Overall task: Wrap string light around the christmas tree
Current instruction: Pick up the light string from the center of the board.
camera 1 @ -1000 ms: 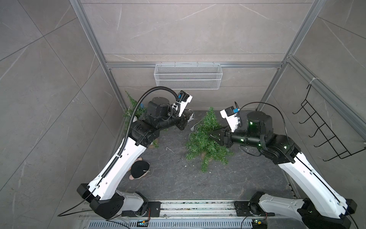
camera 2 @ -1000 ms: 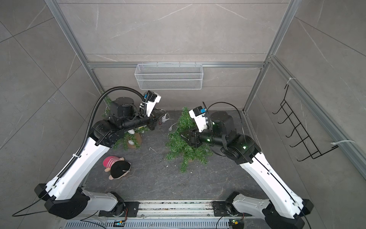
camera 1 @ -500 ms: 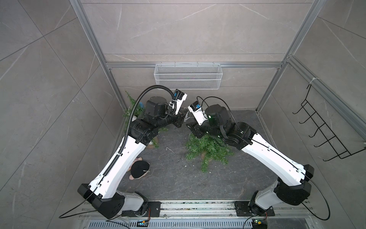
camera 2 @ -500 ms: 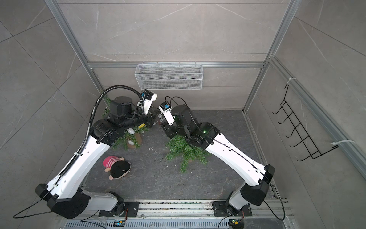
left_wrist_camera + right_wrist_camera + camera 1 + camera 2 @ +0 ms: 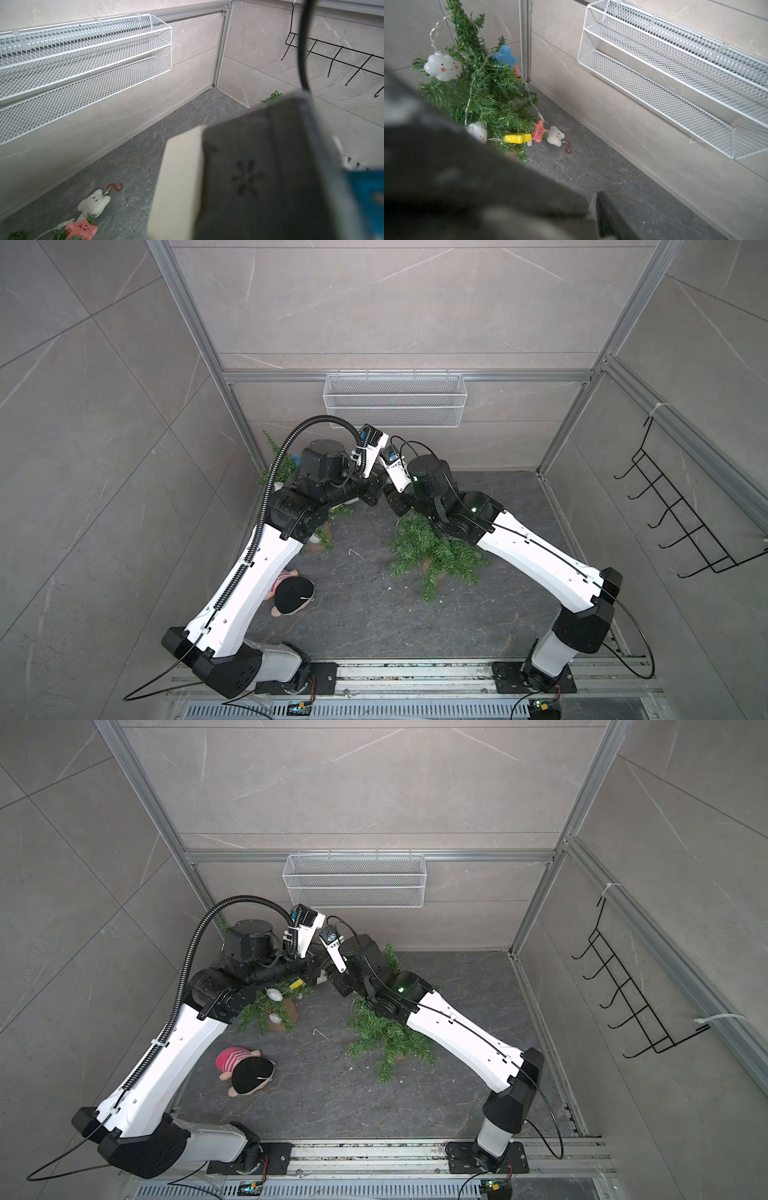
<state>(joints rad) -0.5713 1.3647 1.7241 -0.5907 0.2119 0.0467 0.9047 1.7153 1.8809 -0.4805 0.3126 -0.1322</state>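
**End effectors meet mid-back, lit tree on left-arm side**

Top views: my left end effector [image 5: 371,498] and right end effector [image 5: 392,506] sit nearly nose to nose above the table [image 5: 365,614]. Both elbows are out and both forearms reach inward. The christmas tree [image 5: 266,1011] stands under my left forearm by the back-left corner. The string light [image 5: 272,993] shows as white bulbs on it. A second tree [image 5: 436,551] stands upright under my right forearm.

Left wrist: mostly blocked by my right wrist housing [image 5: 259,176]. A pink star bulb [image 5: 81,228] lies near the foot of the tree. Left jaws are closed; I cannot tell if the wire is pinched.

Right wrist: the tree trunk is roughly upright. The wire runs down it from the tip to the yellow star [image 5: 517,138]. I cannot tell my right jaw opening.

Judgement: the light lies to the left-arm side of both end effectors, so my left arm is nearer.
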